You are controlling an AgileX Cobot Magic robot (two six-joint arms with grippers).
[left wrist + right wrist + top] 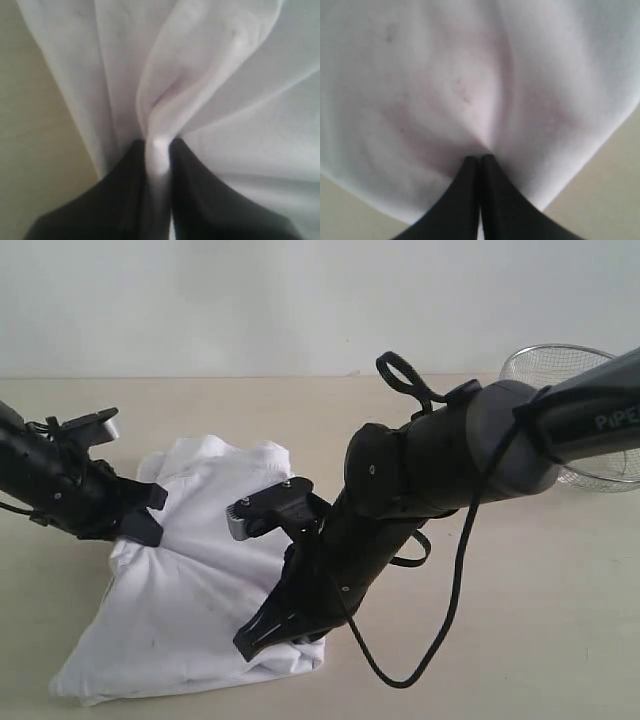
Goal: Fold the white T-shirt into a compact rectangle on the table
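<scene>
White T-shirt (pixel 190 590) edge pinched by left pincer (pixel 157 146), right pincer (pixel 480 159) shut against the cloth, open table (pixel 530 630) around.

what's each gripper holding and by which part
Only one pinches the white T-shirt: left gripper a bunched left-edge fold, right gripper nothing, its shut jaws against the fabric by the near right corner.

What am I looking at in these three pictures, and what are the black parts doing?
It is a robot with two black arms, each ending in a two-fingered gripper. The wide picture comes from a camera off the arms; the close-ups come from a camera on each wrist. On the table lies a crumpled white T-shirt, with a wire basket at the wide picture's far right. The left gripper pinches a fold of the shirt. The right gripper has its jaws shut at a pucker in the cloth, with none of it between them.
</scene>
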